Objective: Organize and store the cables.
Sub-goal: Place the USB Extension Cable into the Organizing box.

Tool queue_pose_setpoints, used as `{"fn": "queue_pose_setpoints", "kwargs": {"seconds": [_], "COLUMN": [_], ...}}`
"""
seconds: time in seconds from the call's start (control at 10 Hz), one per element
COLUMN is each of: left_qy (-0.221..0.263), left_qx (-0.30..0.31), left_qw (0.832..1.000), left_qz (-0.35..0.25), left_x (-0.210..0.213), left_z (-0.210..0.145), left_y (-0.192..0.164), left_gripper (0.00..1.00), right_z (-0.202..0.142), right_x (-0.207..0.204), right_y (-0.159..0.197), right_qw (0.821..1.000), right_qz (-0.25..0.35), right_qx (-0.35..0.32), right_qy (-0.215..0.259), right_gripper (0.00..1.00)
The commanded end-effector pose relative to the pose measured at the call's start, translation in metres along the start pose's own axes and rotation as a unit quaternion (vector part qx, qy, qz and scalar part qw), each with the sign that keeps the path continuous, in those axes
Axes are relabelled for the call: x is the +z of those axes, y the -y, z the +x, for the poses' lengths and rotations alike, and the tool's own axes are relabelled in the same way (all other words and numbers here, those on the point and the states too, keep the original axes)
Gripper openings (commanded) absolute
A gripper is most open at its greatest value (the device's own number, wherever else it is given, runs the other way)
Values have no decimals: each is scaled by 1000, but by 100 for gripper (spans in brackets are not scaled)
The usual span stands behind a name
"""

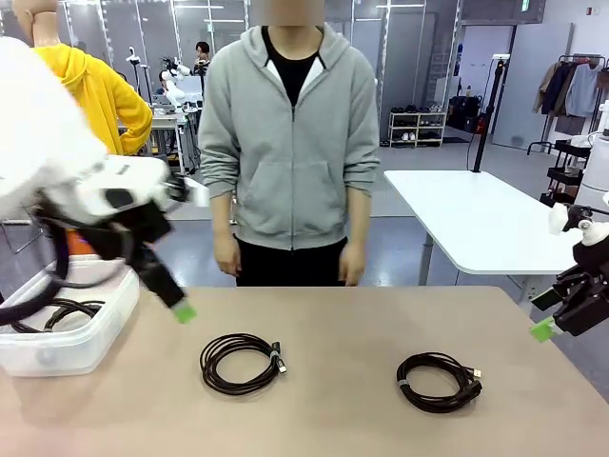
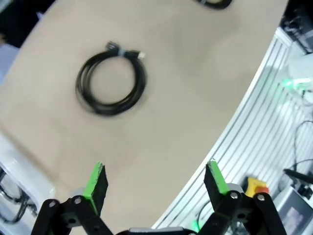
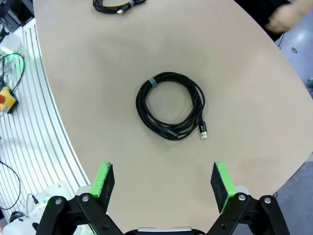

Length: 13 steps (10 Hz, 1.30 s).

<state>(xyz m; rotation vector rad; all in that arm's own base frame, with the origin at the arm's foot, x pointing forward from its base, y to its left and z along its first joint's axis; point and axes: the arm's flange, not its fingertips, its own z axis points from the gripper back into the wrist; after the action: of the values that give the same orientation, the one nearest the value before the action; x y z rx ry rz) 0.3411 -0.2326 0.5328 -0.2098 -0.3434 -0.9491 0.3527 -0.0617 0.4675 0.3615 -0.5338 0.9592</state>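
Two coiled black cables lie on the tan table: a left cable (image 1: pixel 241 363) and a right cable (image 1: pixel 440 382). More cables (image 1: pixel 59 310) lie in the white bin (image 1: pixel 90 345) at the table's left. My left gripper (image 1: pixel 178 305) hangs open just right of the bin, above the table, holding nothing. In the left wrist view the left cable (image 2: pixel 111 83) lies ahead of the open left gripper (image 2: pixel 156 181). My right gripper (image 1: pixel 552 322) hovers open at the table's right edge. In the right wrist view the right cable (image 3: pixel 170 105) lies on the table beyond the right gripper (image 3: pixel 161 180).
A person in a grey hoodie (image 1: pixel 293 143) stands at the far side, hands down by the table edge. A white table (image 1: pixel 485 224) stands behind at the right. The table's near edge (image 2: pixel 230 132) runs close to the left gripper.
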Motion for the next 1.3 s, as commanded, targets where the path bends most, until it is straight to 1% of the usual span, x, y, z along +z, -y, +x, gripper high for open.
{"fn": "queue_pose_setpoints", "kwargs": {"seconds": [0.0, 0.1, 0.3, 0.4, 0.5, 0.6, 0.7, 0.8, 1.2], "left_qy": [-6, -19, -39, -44, -46, -46, -54, -44, -49], "left_qx": [14, 6, -15, -15, -9, -1, -2, -17, -13], "left_qw": [1000, 1000, 999, 999, 999, 999, 998, 999, 999], "left_qz": [-2, 13, 8, 2, -3, 2, 16, -13, -8], "left_x": [-36, -55, -76, -84, -94, -99, -98, -98, -100], "left_z": [36, 50, 73, 79, 82, 82, 81, 76, 76], "left_y": [-2, 6, 11, 13, 16, 18, 18, 16, 17], "left_gripper": [100, 100, 100, 100, 100, 100, 100, 100, 100], "right_z": [4, 4, 4, 4, 4, 4, 4, 4, 4], "right_x": [0, 0, 0, 0, 0, 0, 0, 0, 0], "right_y": [1, 1, 1, 1, 1, 1, 1, 1, 1], "right_qw": [1000, 1000, 1000, 1000, 1000, 1000, 1000, 1000, 1000], "right_qz": [-5, -5, -5, -5, -5, -5, -5, -5, -5], "right_qx": [-11, -11, -11, -11, -11, -11, -11, -11, -11], "right_qy": [1, 1, 1, 1, 1, 1, 1, 1, 1], "right_gripper": [100, 100, 100, 100, 100, 100, 100, 100, 100]}}
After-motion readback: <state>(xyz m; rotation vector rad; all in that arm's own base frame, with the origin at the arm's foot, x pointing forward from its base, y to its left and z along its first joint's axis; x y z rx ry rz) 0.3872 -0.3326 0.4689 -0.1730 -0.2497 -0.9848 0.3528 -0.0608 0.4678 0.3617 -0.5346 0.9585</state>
